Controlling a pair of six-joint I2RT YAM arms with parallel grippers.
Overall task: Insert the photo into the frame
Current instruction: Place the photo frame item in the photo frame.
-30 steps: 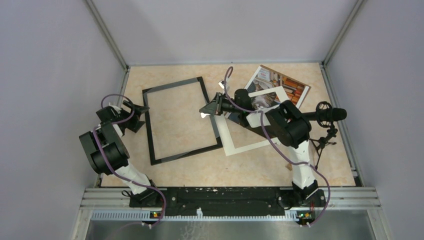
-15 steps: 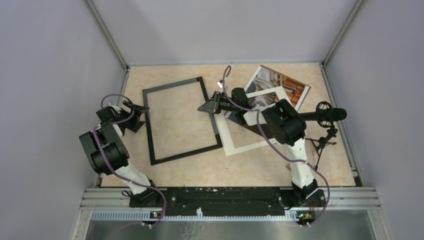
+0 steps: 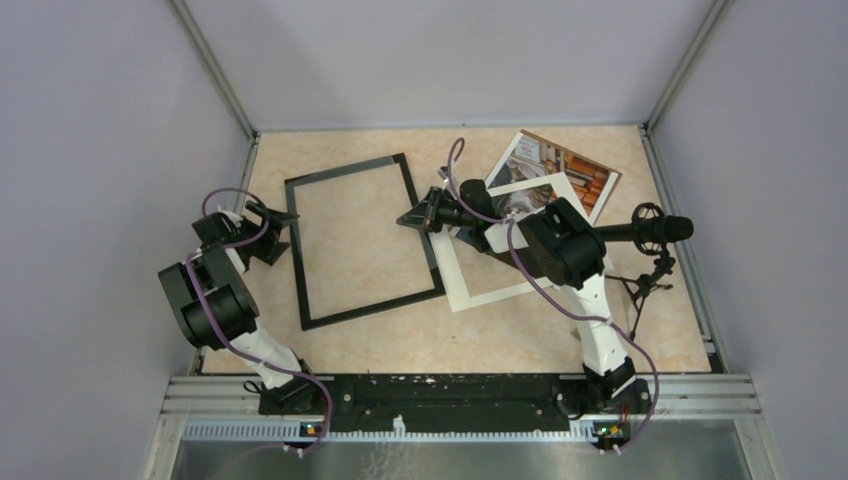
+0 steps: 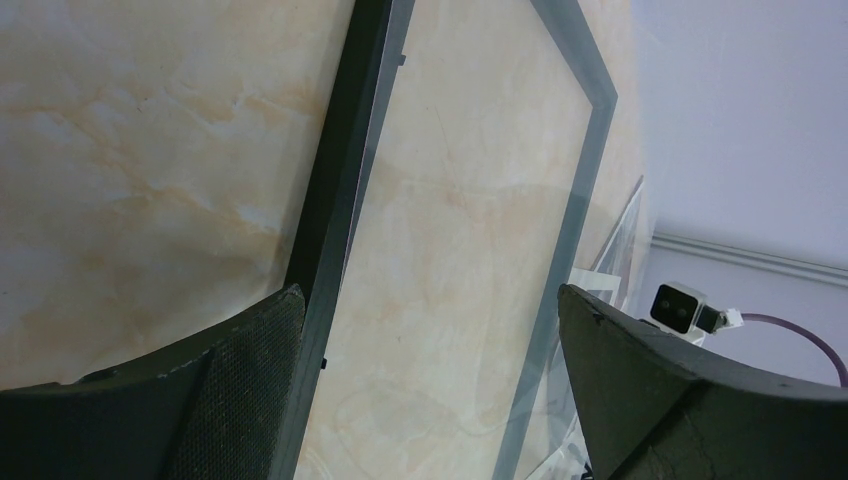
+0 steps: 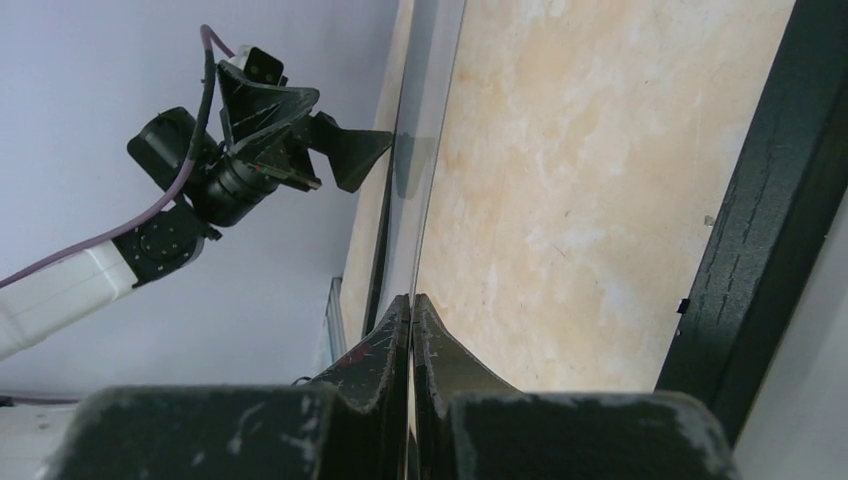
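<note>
Closest to me, the two arms rise from the near edge of the table (image 3: pixel 400 350). The left gripper (image 3: pixel 282 230) hangs low beside the left border of the frame (image 3: pixel 375 308), which lies flat on the table left of centre, a thin black rectangle turned a little off square. Its fingers (image 4: pixel 245 390) are spread as wide as they go, and nothing sits between them but the frame's border and the marbled tabletop underneath. I cannot tell whether they touch the frame.

Further in, the right arm reaches across to the frame's right border. The right gripper (image 5: pixel 411 310) is pinched tight there, its fingers (image 5: pixel 375 360) pressed together with nothing to be seen between them.

Under that arm, a white mat (image 3: pixel 480 297) lies flat just beside the frame's right border, its left edge at the black strip.

Beyond it, toward the far right corner, the photo (image 3: pixel 585 180) lies on the table, partly tucked under the mat's far end and well apart from the frame's opening.
</note>
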